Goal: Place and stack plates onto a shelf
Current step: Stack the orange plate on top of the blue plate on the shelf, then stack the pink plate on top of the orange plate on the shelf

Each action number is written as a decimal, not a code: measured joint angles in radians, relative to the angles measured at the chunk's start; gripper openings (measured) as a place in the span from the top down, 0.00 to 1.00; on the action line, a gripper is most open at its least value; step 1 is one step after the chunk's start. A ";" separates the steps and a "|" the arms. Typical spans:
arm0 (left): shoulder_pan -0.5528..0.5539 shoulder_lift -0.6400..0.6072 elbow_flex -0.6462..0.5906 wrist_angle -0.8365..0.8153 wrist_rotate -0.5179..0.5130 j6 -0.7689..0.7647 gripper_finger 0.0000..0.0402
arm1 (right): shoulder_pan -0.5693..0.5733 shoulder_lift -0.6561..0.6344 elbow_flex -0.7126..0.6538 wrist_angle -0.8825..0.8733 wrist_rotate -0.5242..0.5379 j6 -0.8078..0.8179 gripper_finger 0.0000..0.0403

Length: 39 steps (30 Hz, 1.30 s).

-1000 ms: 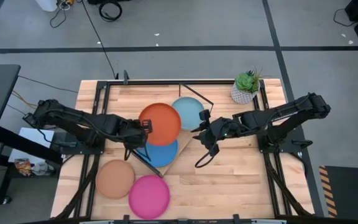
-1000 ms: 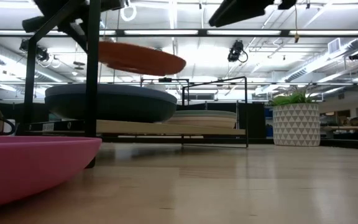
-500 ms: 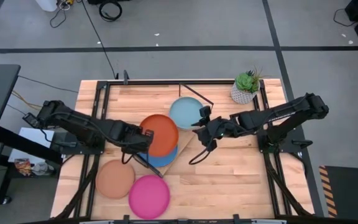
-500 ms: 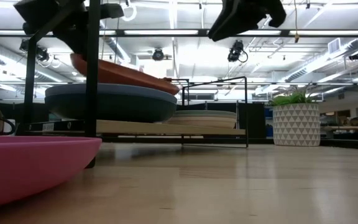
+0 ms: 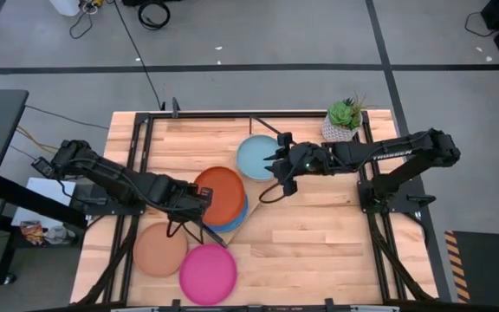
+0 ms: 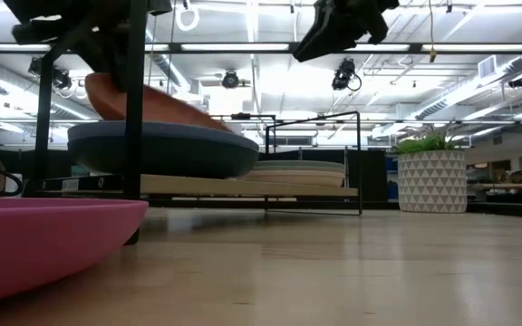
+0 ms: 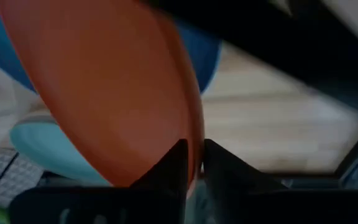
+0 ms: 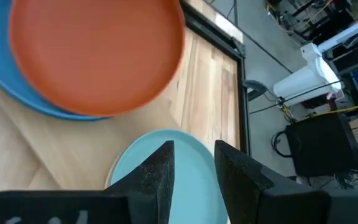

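The orange plate lies tilted over the blue plate, which sits on the shelf, a pale board set slantwise on the table. In the low view the orange plate has its lower edge on the blue plate. My left gripper is starting to open on the orange plate's left rim. My right gripper is open and hovers high over the right edge of the light teal plate. The tan plate and pink plate lie flat on the table near its front edge. My left gripper has the orange plate's rim between its two fingers, coming steeply down from the table's left. The side in the gripper is raised. The opposite edge rests on the blue plate, so the plate sits tilted.
A potted plant stands at the far right corner. Black frame rails run along the table's sides. The shelf's wire frames rise at its ends. Bare tabletop lies to the near right.
My left gripper has moved down and toward the near edge. The orange plate has come down with it from above the shelf and tipped, and its far edge now lies on the blue plate. My right gripper has moved toward the far edge, over the light teal plate.
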 joint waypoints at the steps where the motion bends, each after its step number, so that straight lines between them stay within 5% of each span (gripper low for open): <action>1: -0.003 0.000 0.000 0.001 0.023 -0.024 0.85 | -0.003 0.000 0.000 0.010 -0.005 -0.001 0.70; 12: -0.052 0.000 0.000 0.026 0.059 -0.135 0.64 | -0.008 0.000 0.000 0.020 -0.010 -0.010 0.70; 16: -0.046 -0.004 0.000 0.056 -0.007 -0.257 0.59 | -0.008 0.000 0.000 0.025 -0.031 -0.008 0.70; 26: -0.018 -0.169 0.089 0.294 0.011 -0.716 0.65 | 0.005 0.000 0.000 0.024 -0.057 0.018 0.70; 33: -0.156 -0.224 0.179 0.359 0.228 -1.073 0.71 | 0.019 0.001 0.000 0.003 -0.052 0.063 0.70; 39: -0.309 -0.183 0.174 0.361 0.451 -1.710 0.71 | 0.020 0.001 -0.001 -0.001 -0.052 0.082 0.70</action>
